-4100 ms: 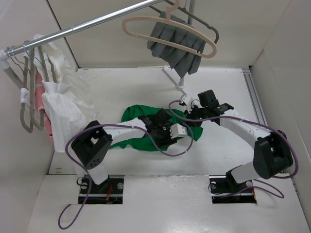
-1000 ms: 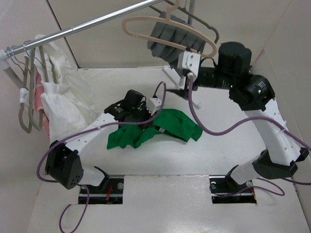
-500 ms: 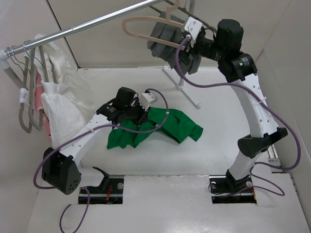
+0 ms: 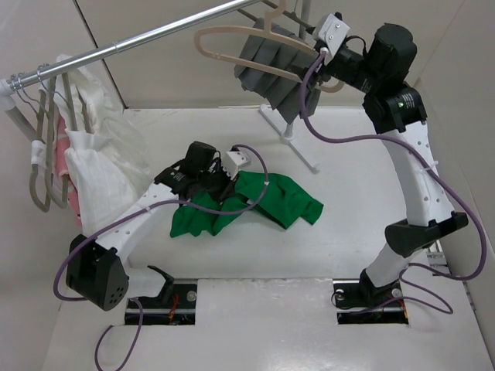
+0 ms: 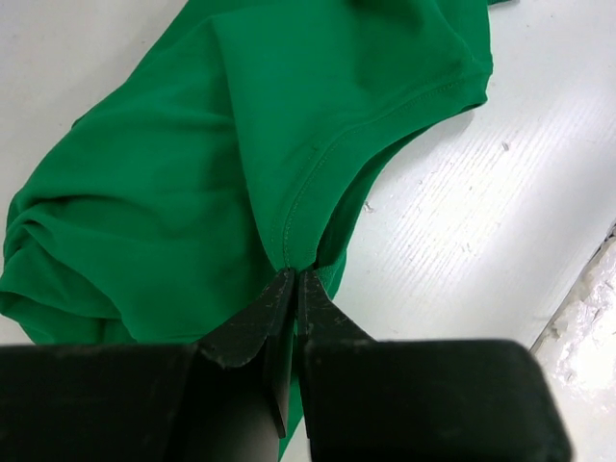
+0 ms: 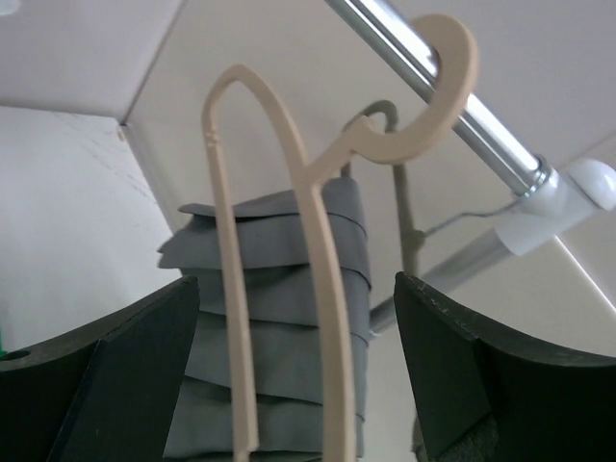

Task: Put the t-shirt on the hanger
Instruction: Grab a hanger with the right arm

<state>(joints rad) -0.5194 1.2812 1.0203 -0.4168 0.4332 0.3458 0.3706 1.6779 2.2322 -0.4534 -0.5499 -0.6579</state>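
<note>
The bright green t-shirt (image 4: 267,202) lies bunched on the white table. My left gripper (image 4: 220,184) is shut on a fold of it; in the left wrist view the black jaws (image 5: 295,276) pinch the t-shirt (image 5: 192,173) at a hemmed edge. The cream hanger (image 4: 232,40) hangs by its hook from the rail at the top. My right gripper (image 4: 319,60) is raised beside the hanger's right shoulder. In the right wrist view it stands open (image 6: 294,284), with the hanger's (image 6: 322,231) two arms between the fingers, touching neither.
A grey pleated cloth (image 4: 274,73) hangs on a grey hanger just behind the cream one. The metal rail (image 4: 131,42) runs diagonally up to the right. White garments (image 4: 100,162) and grey hangers (image 4: 39,154) hang at the left. The rack's foot (image 4: 290,135) stands on the table.
My right arm has risen and reached toward the rack, bringing its open gripper up to the hanger's right end. The left gripper has risen too, shut on the t-shirt.
</note>
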